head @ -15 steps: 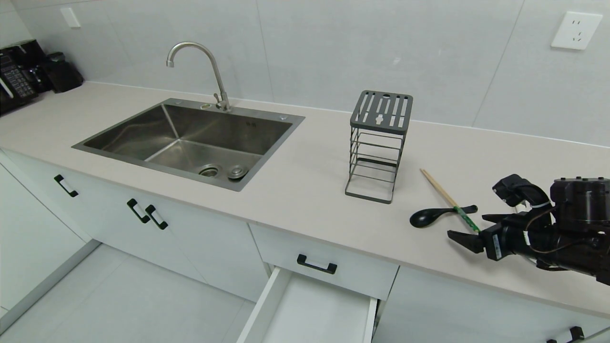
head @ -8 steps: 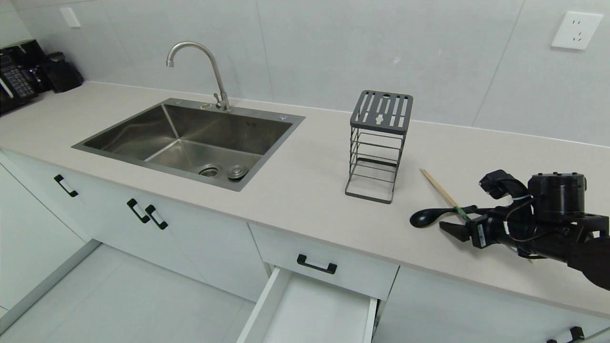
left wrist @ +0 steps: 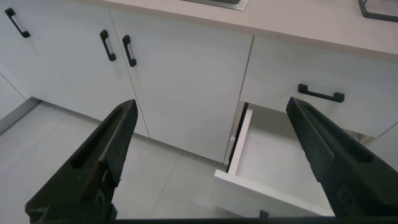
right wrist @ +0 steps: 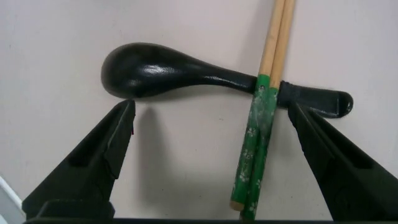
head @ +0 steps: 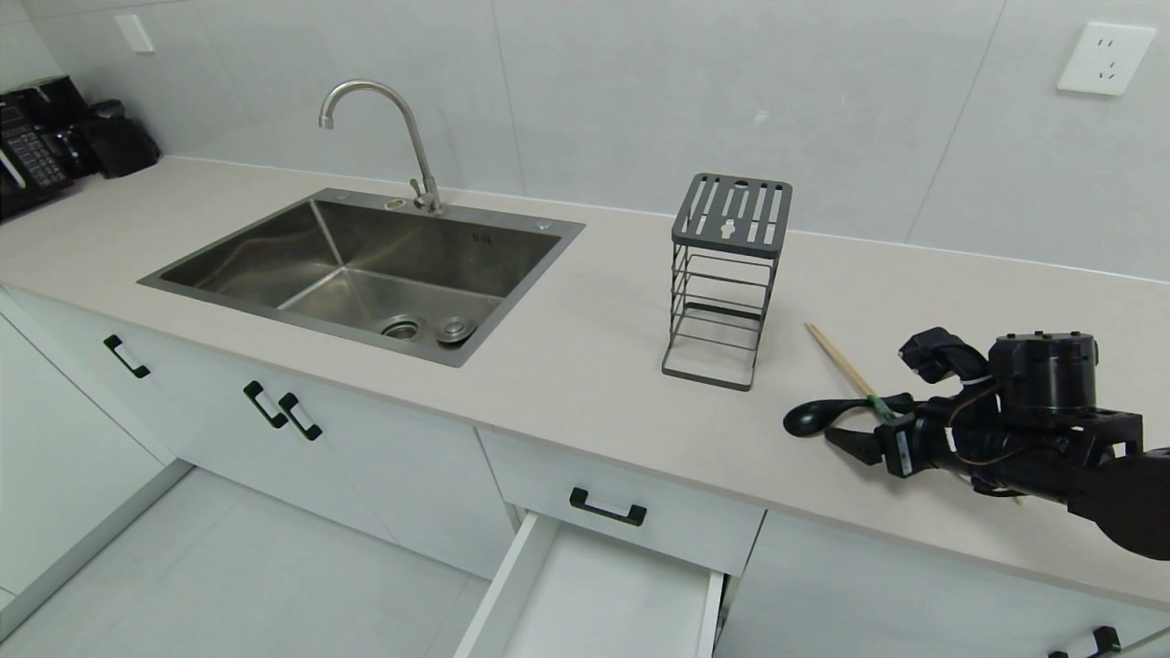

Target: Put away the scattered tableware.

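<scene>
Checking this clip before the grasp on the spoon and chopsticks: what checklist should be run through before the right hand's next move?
1. Right hand open: ok, its fingers are spread wide.
2. Glossy black spoon lined up: not ok, it lies crosswise, reaching past both fingertips.
3. Pair of wooden chopsticks with green ends apart from the spoon: not ok, they cross over its handle.
4. Hand low enough over the beige countertop: ok, its fingers are down close to it.
5. White drawer under the counter open: ok.
6. Left hand free: ok, open and empty.
</scene>
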